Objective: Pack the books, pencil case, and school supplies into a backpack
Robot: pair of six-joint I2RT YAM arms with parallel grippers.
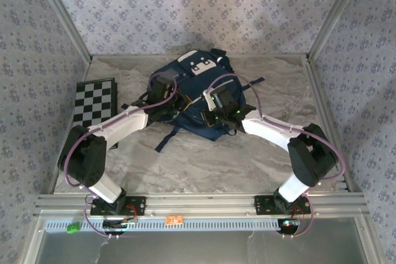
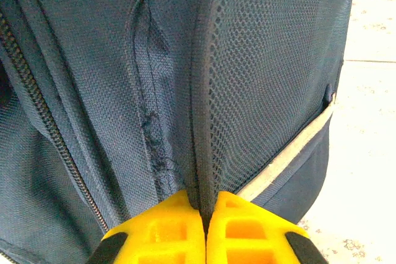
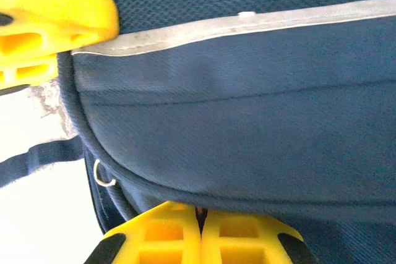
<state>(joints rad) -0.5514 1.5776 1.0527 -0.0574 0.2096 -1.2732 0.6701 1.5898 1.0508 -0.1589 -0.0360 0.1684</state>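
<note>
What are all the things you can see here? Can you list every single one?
backpack: one, navy blue with white patches, middle of the table toward the back.
checkered board: one, black and white, at the table's left edge, apart from the backpack.
table: one, pale marbled grey, under everything.
walls: three, bluish with a flower pattern, around the back and sides.
left arm: one, white and black, reaching from the near left to the backpack.
right arm: one, white and black, reaching from the near right to the backpack.
left claw: one, yellow, shut on a seam beside the backpack's mesh pocket.
right claw: one, yellow, shut on the backpack's edge.
</note>
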